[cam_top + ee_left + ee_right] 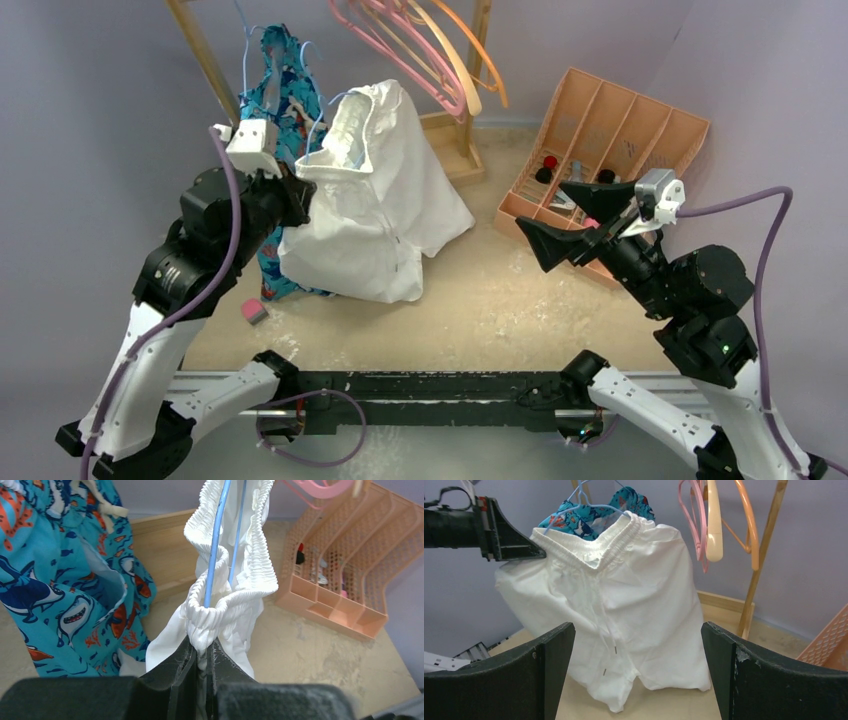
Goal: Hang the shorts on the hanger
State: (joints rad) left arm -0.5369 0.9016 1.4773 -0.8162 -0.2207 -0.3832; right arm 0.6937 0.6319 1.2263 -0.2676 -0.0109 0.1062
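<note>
Clamped on a bunched fold of gathered elastic waistband, the left claw [200, 652] holds the plain white soft-fabric shorts [375, 215] up at the rail. The thin light-blue wire hanger [216, 540] already runs down inside the waistband opening, so the shorts look threaded on, their legs draping to the sandy desk [500, 300]. From the right wrist view they hang in front of the bright blue shark-print garment [584, 522], with the drawstring dangling down the middle. The right claw [575, 215] stands wide open and empty, well apart from the cloth, near the peach slotted organiser tray [640, 120].

This looks like the closing step: the waistband is being settled over the hanger arm. Next, the left claw would need to part and back away gently, without dragging the elastic off the wire.
</note>
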